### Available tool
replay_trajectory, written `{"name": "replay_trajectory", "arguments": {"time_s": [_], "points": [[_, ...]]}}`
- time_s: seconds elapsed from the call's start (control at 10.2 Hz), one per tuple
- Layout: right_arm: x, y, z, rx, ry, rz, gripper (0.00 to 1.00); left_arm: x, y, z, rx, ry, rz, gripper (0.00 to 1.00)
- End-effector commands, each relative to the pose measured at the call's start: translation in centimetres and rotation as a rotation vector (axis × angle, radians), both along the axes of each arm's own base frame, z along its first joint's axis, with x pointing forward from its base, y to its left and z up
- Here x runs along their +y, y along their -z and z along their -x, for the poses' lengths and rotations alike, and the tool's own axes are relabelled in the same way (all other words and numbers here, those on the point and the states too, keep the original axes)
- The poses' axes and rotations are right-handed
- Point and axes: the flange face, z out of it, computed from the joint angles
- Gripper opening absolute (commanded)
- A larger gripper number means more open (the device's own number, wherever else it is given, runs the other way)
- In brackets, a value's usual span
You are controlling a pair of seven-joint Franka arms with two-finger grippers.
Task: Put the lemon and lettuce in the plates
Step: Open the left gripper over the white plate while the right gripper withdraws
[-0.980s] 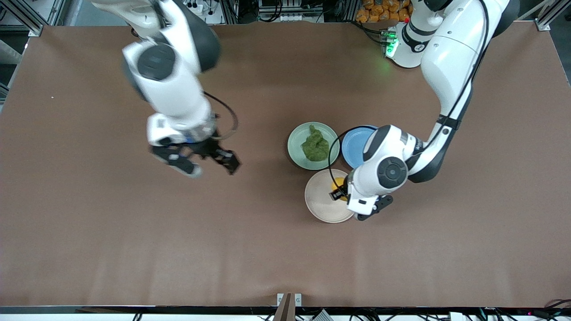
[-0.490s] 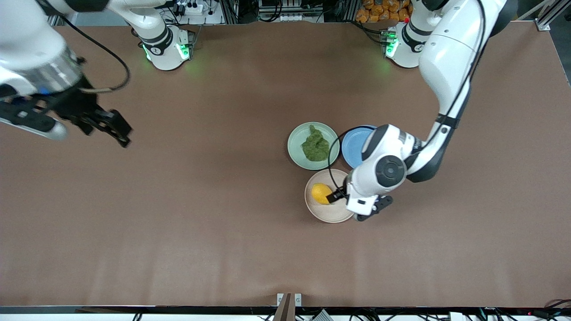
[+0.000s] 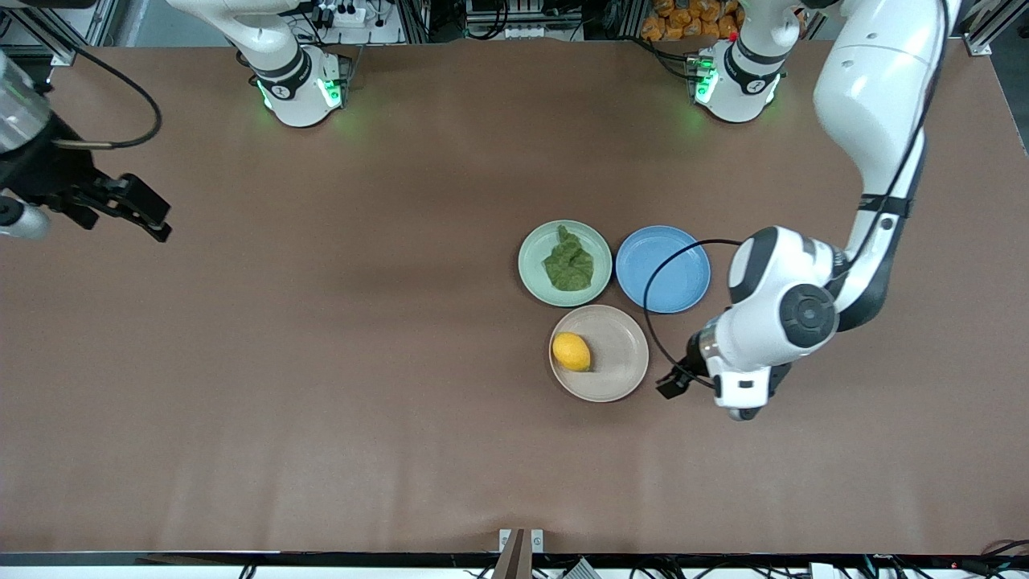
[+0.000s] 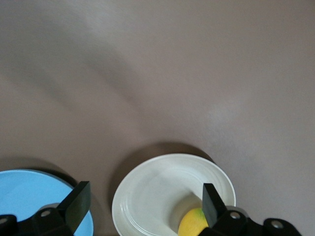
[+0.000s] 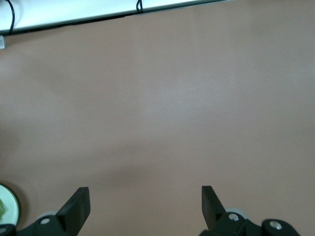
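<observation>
The yellow lemon (image 3: 571,351) lies on the beige plate (image 3: 621,362). The dark green lettuce (image 3: 569,264) lies on the mint green plate (image 3: 532,269). My left gripper (image 3: 679,383) is open and empty, just off the beige plate's rim toward the left arm's end of the table. In the left wrist view the left gripper (image 4: 145,202) frames the beige plate (image 4: 147,196), with the lemon (image 4: 193,223) by one finger. My right gripper (image 3: 159,221) is open and empty, over bare table at the right arm's end. The right wrist view shows the right gripper (image 5: 143,202) over bare table.
A blue plate (image 3: 663,269) sits beside the mint plate and touches it, farther from the front camera than the beige plate; it also shows in the left wrist view (image 4: 29,196). A black cable loops from the left wrist over the blue plate.
The left gripper let the lemon go onto the beige plate and drew back off it toward the left arm's end. The right arm swung out to its own end of the table.
</observation>
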Motion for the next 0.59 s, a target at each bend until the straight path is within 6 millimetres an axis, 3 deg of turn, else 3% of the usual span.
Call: {"name": "replay_trajectory", "arguments": {"time_s": [0.0,0.2,0.39,0.49], "points": [[-2.6,-0.5,1.5,0.027,-0.077,-0.017,1.0,1.1,-0.9,2.8,0.016,-0.064,0.017,1.0],[-2.9,-0.7,2.4,0.055,-0.124,-0.014,1.0,3.0,-1.2,7.0,-0.082,-0.105,0.028,1.0],[-2.4,0.9,2.2,0.081,-0.14,-0.013,1.0,4.0,-0.7,11.7,-0.145,-0.1,0.009,1.0],[-2.1,1.2,2.2,0.081,-0.146,-0.015,1.0,4.2,-0.8,12.6,-0.143,-0.094,-0.002,1.0]]}}
